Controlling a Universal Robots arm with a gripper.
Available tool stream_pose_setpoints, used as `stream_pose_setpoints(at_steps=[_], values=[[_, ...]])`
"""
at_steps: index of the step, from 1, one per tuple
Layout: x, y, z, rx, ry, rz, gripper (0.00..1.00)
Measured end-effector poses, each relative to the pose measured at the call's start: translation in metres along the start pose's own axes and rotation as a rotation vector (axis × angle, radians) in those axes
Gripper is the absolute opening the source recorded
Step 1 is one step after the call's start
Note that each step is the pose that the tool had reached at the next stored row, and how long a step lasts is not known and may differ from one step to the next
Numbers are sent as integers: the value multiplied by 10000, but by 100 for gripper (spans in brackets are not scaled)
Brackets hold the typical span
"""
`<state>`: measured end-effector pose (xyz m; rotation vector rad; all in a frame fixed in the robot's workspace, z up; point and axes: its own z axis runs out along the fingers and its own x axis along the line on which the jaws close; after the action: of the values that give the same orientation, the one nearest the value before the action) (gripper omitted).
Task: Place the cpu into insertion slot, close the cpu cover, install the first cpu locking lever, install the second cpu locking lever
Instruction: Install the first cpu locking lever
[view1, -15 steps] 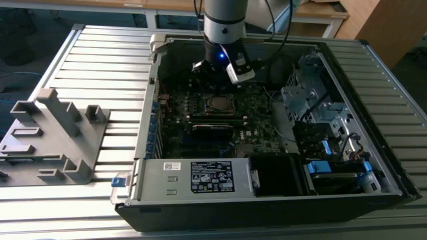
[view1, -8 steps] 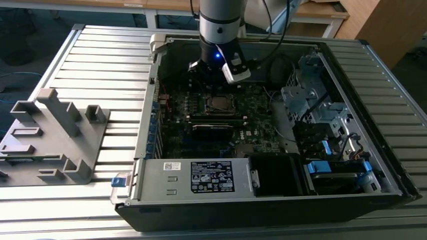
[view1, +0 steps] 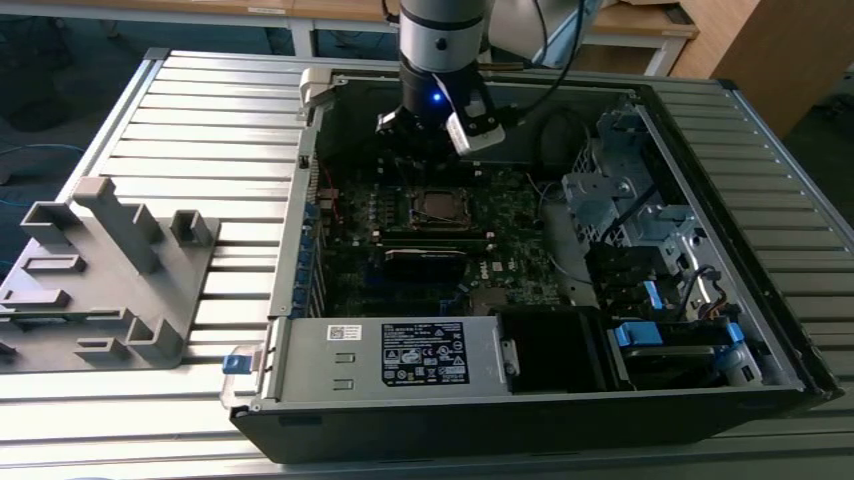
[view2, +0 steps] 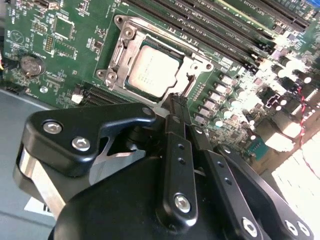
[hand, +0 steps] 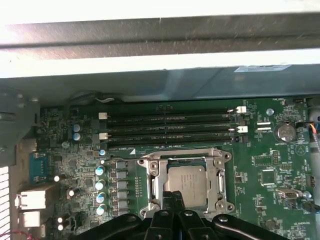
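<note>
Black hinged linkages of the end effector (view2: 175, 102) sit closest in both wrist views, and its two slim black fingers (hand: 165, 201) are drawn together side by side with nothing gripped between them. Their tips hover at the near edge of the thin silvery metal cpu cover (view2: 119, 54), whether touching it or just clear I cannot tell. That square windowed frame lies flat and closed, and through its window just beyond the fingertips shows the small flat square cpu (view2: 152, 70) with its dull silvery top, seated level in the small square dark insertion slot (view1: 437, 206). The green motherboard (hand: 270, 165) spreads out beneath and around the end effector. Farther beyond the cpu from the fingertips run long black memory slots (hand: 167, 125), and off to one side, well apart, sits a round silver coin battery (view2: 30, 64). In the exterior view the grey and black robot arm (view1: 438, 40) reaches down into the open black computer case (view1: 534, 425), with a silver labelled power supply box (view1: 387, 355) on the far side of the slot from the end effector. The case rests on a slatted metal surface (view1: 200, 120), where a grey plastic fixture (view1: 107, 270) stands well away from the end effector.
</note>
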<state>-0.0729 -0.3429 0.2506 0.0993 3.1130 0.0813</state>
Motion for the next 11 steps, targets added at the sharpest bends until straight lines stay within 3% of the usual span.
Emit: stream_pose_setpoints(at_steps=[5,11], values=[[6,0,-4,-1,0,-1,11],[122,-8,-4,-1,-4,-1,11]])
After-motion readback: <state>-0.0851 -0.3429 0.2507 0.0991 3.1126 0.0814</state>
